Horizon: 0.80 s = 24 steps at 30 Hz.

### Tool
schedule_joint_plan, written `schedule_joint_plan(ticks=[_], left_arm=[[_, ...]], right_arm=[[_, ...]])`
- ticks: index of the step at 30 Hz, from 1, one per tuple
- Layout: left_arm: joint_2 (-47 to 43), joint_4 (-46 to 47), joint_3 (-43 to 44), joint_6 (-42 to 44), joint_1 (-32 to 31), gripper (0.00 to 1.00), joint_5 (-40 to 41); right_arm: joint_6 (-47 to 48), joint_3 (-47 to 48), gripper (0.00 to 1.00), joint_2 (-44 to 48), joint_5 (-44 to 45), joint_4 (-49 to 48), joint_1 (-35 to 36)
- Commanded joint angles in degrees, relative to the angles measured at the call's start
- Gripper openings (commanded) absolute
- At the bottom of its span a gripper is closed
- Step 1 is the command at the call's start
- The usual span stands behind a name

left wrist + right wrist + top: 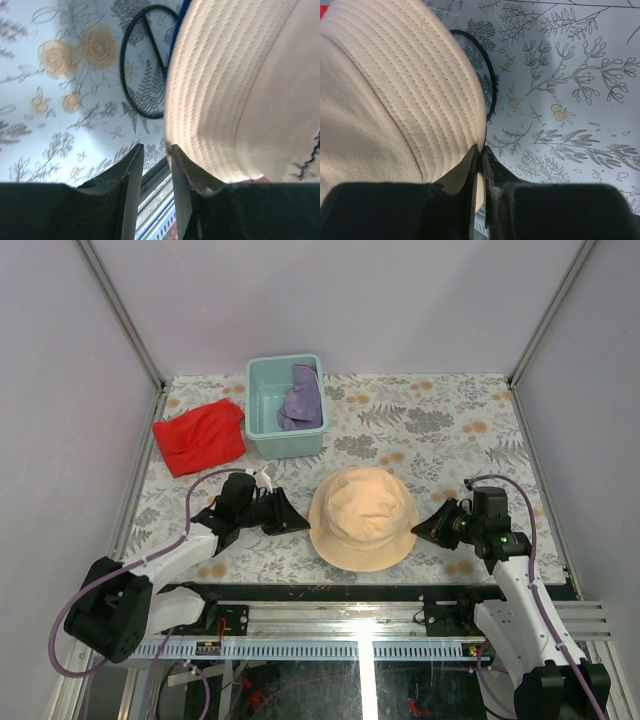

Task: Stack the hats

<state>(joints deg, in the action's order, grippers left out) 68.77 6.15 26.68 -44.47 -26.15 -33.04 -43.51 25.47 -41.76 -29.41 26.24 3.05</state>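
Observation:
The tan hat (362, 518) lies crown up in the middle of the table, near the front. It fills the right of the left wrist view (225, 90) and the left of the right wrist view (395, 100). A thin dark blue edge (175, 35) shows under its brim. My left gripper (298, 518) is open just left of the brim, with nothing between its fingers (132, 170). My right gripper (420, 530) is shut on the tan hat's right brim (482, 150). The lavender hat (300, 400) lies crumpled in the bin. The teal hat is out of view.
The pale-teal bin (262, 415) stands at the back centre-left. The flat red cloth (200, 435) lies to its left. A black ring outline (125, 75) on the floral tablecloth runs under the tan hat and also shows in the right wrist view (490, 80). Grey walls enclose the table.

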Motion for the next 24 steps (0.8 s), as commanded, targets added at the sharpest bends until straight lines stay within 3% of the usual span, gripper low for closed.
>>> schedule_joint_plan(ticks=[1,3,8,12,19,24], left_arm=[[-6.17,-9.03,-1.73,0.7,0.4,0.28,3.72],[-7.7,-9.46,-2.86,0.17,0.42,0.29,4.29],[-9.38,-9.63,-3.37,-0.8,1.16,0.29,4.92],[-10.64,-11.47,-1.35,-1.32,2.28,0.3,6.73],[-8.18,-15.11,7.76,-0.33,6.83,0.36,7.93],[5.46,-13.22,18.44,3.67,7.09,0.33,2.63]], right_arm=[[2.55,2.23,0.12,-1.0,4.17,4.73,-0.24],[2.74,2.52,0.14,-1.09,4.14,4.75,-0.24],[4.04,4.07,0.43,-1.09,4.54,6.22,-0.24],[5.82,6.22,0.54,-1.06,6.73,8.95,-0.23],[7.86,11.48,0.56,0.06,13.42,14.66,-0.24],[6.41,13.12,0.5,0.26,11.44,15.06,-0.25]])
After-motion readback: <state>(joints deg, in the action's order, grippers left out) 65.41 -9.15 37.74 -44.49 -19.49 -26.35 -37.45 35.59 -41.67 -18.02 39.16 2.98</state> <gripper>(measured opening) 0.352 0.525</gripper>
